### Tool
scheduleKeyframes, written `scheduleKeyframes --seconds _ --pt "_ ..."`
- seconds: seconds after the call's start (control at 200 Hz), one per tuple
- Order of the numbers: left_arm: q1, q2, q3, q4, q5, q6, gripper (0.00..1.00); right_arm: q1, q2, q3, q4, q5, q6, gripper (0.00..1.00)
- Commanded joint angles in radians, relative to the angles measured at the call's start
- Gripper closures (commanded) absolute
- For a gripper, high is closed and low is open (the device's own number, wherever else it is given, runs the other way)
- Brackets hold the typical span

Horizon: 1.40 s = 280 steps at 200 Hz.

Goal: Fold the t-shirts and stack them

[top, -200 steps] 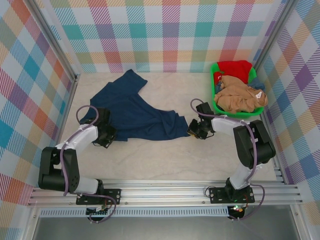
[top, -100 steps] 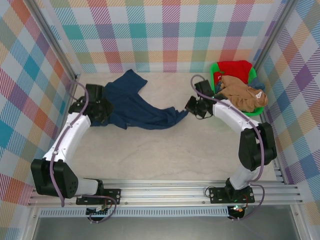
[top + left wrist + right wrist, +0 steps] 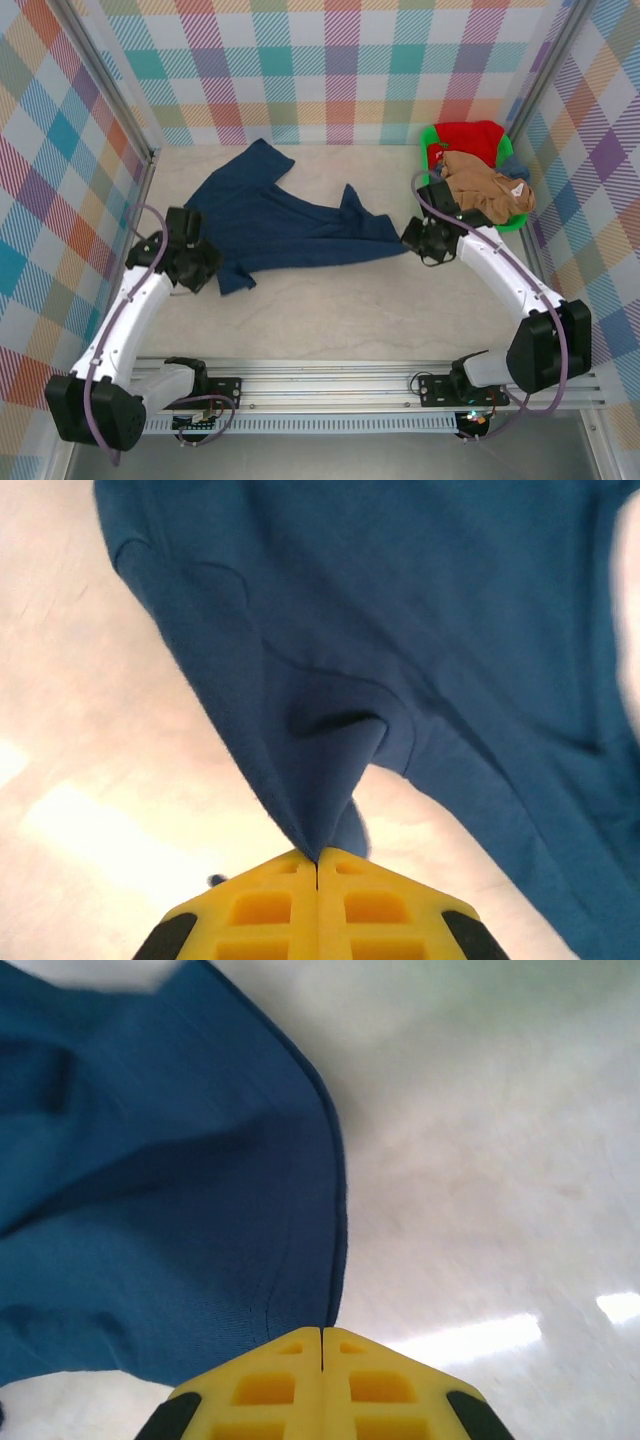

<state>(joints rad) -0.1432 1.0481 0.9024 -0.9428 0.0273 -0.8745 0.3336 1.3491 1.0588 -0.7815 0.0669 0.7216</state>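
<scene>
Spreading navy shirt (image 3: 285,222) wider than before, left gripper (image 3: 317,863) clamped on one edge, right gripper (image 3: 321,1335) clamped on the other.

- Pastel plaid walls (image 3: 330,70) enclose three sides.
- Pale marbled desk (image 3: 350,320), with bright glare (image 3: 470,1340) on it.
- Metal rail (image 3: 350,385) along its near edge.

Top camera looks down from behind; both wrist cameras, seemingly close, share the navy t-shirt (image 3: 290,225).
</scene>
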Motion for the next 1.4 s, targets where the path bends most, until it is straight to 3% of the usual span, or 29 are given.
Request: scheduleKeyframes --seconds 0.0,0.225,0.43,0.655,0.685,0.745,0.82,0.99,1.09,1.16,1.395 --pt "-0.009 -0.013 -0.133 0.030 0.063 -0.003 1.00 0.008 -0.011 -0.049 -0.043 -0.040 -0.034 1.00" --pt "-0.018 0.033 -0.244 0.094 -0.012 0.034 0.98 0.012 0.036 -0.096 -0.009 -0.010 -0.066 1.00" --pt "-0.016 0.116 -0.163 0.074 -0.183 0.086 1.00 0.012 0.079 -0.061 0.001 0.021 -0.092 1.00" --pt "0.030 0.284 -0.107 0.138 -0.259 0.171 1.00 0.011 0.111 -0.029 0.011 0.027 -0.110 1.00" --pt "0.036 0.304 -0.098 0.131 -0.271 0.179 0.91 0.011 0.112 -0.028 0.011 0.027 -0.111 1.00" --pt "0.039 0.317 -0.088 0.116 -0.293 0.190 0.60 0.012 0.114 -0.026 0.014 0.025 -0.114 1.00" --pt "0.040 0.275 -0.090 0.092 -0.285 0.194 0.49 0.011 0.119 -0.019 0.012 0.021 -0.121 1.00" --pt "0.008 0.023 -0.143 -0.037 -0.215 0.126 0.51 -0.001 0.153 0.019 0.011 0.012 -0.146 1.00" --pt "-0.037 -0.036 -0.214 -0.083 -0.152 0.055 0.53 -0.006 0.183 0.049 0.014 0.005 -0.164 1.00" --pt "-0.084 -0.027 -0.238 -0.042 -0.160 0.034 0.54 -0.008 0.194 0.061 0.020 -0.005 -0.168 1.00" --pt "-0.088 0.210 -0.265 0.032 -0.157 -0.012 0.53 -0.008 0.191 0.063 0.018 -0.018 -0.175 1.00"
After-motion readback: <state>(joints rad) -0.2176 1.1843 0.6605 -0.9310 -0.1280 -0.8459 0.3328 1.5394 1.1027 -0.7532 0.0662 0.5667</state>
